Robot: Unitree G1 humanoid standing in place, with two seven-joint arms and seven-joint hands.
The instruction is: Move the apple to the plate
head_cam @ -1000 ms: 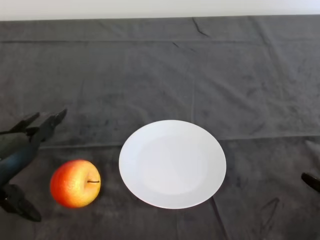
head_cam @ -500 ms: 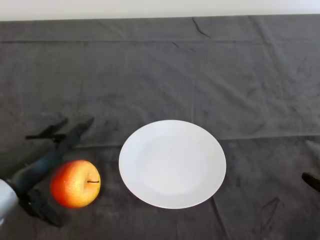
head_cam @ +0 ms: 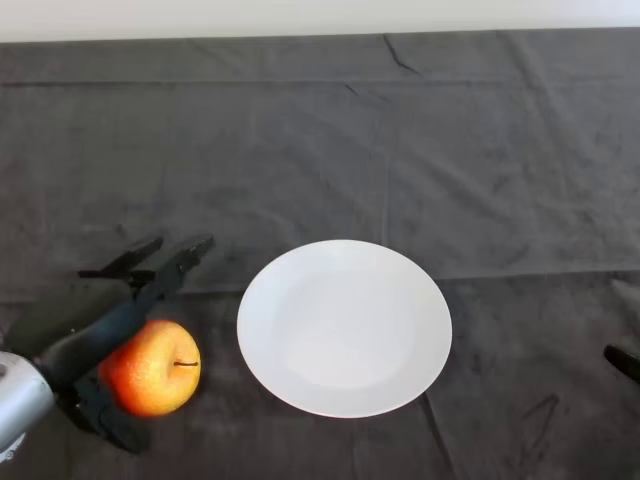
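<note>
A red and yellow apple (head_cam: 155,368) lies on the dark cloth at the lower left, its stem pointing right. A white plate (head_cam: 344,327) with nothing on it sits just right of the apple, a small gap between them. My left hand (head_cam: 95,345) is open and straddles the apple's left side. Its straight fingers (head_cam: 170,272) reach past the apple's far side. Below the apple's near left side lies the thumb (head_cam: 110,425). The hand's right edge covers a little of the apple.
The dark cloth (head_cam: 400,150) covers the whole table, with creases near the back. A small dark object (head_cam: 622,360) shows at the right edge.
My left hand has moved right from the left edge to the apple, and its fingers and thumb now flank the fruit. The apple and plate have stayed put.
</note>
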